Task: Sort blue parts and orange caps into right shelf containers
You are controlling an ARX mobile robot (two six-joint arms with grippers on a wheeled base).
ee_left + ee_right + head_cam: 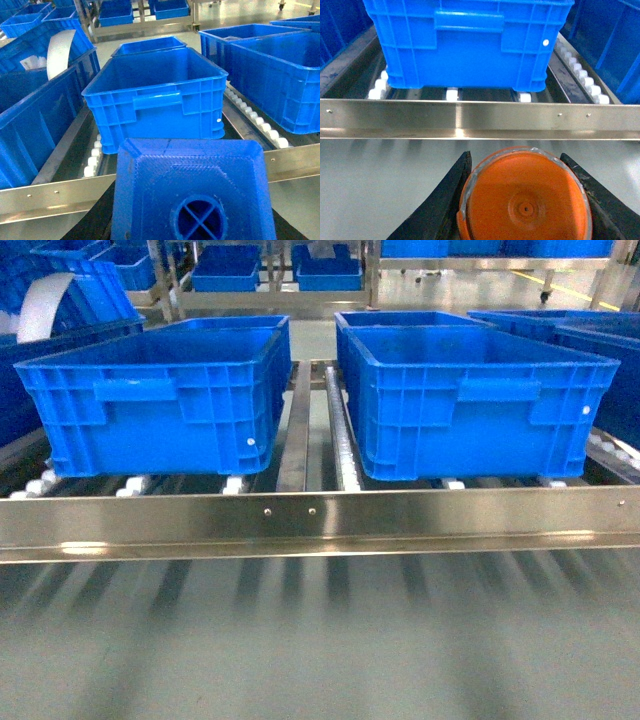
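In the left wrist view a blue part [192, 185], boxy with a round crossed hole, fills the bottom of the frame. My left gripper [192, 220] is shut on it, and only black bits of the fingers [97, 220] show beside it. The right wrist view shows an orange cap [525, 200], lid facing the camera, held in my shut right gripper [516, 157] between black fingers [447, 195]. Both objects hang in front of the shelf's steel front rail [320, 520]. Two big blue containers [160, 390] [470, 390] stand on the rollers behind the rail. Neither gripper shows in the head view.
A steel divider rail [300, 425] with white rollers [345, 455] runs between the two containers. More blue crates [225, 268] stand on racks behind and to both sides. A white curved sheet [40, 305] lies in a crate at the far left. Grey floor [320, 640] lies below the front rail.
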